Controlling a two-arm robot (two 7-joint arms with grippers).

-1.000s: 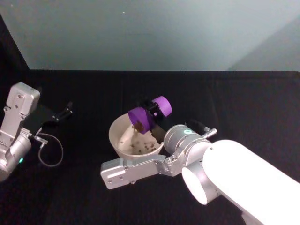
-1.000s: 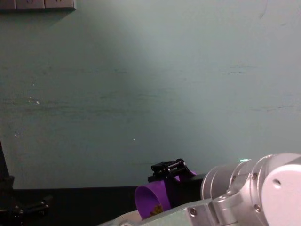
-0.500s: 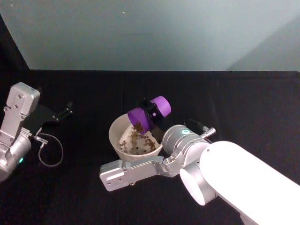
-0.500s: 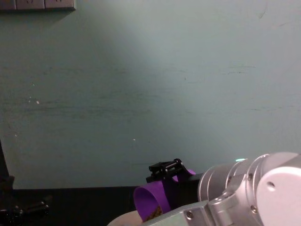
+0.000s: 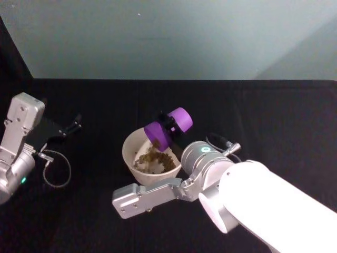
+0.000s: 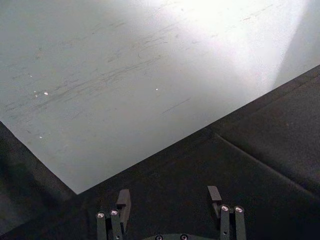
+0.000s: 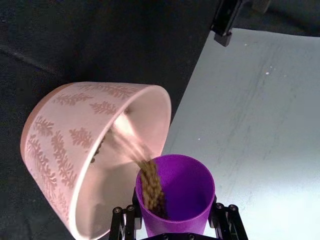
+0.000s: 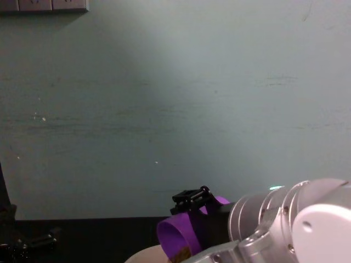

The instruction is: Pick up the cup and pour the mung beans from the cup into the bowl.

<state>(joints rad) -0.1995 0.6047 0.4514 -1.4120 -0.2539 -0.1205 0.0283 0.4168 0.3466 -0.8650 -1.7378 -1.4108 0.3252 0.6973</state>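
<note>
My right gripper [image 5: 169, 125] is shut on the purple cup [image 5: 167, 128] and holds it tipped mouth-down over the bowl [image 5: 130, 148] at the table's middle. Mung beans [image 7: 150, 186] stream from the cup [image 7: 176, 198] into the pale pink leaf-patterned bowl [image 7: 52, 132], where a heap of them [image 5: 152, 159] lies. The chest view has the tilted cup [image 8: 178, 234] low at centre, above a sliver of the bowl's rim [image 8: 147, 255]. My left gripper [image 5: 72, 125] sits open and idle at the far left; the left wrist view has its fingers [image 6: 122, 202] apart over black cloth.
Black cloth covers the table [image 5: 274, 116], with a pale green wall [image 5: 168, 37] behind it. A loop of cable [image 5: 55, 168] hangs from the left arm. My right arm's large white forearm [image 5: 263, 211] fills the near right.
The cup has tipped further and more beans have poured out; the heap in the bowl has grown from a few scattered beans. The left arm has not moved.
</note>
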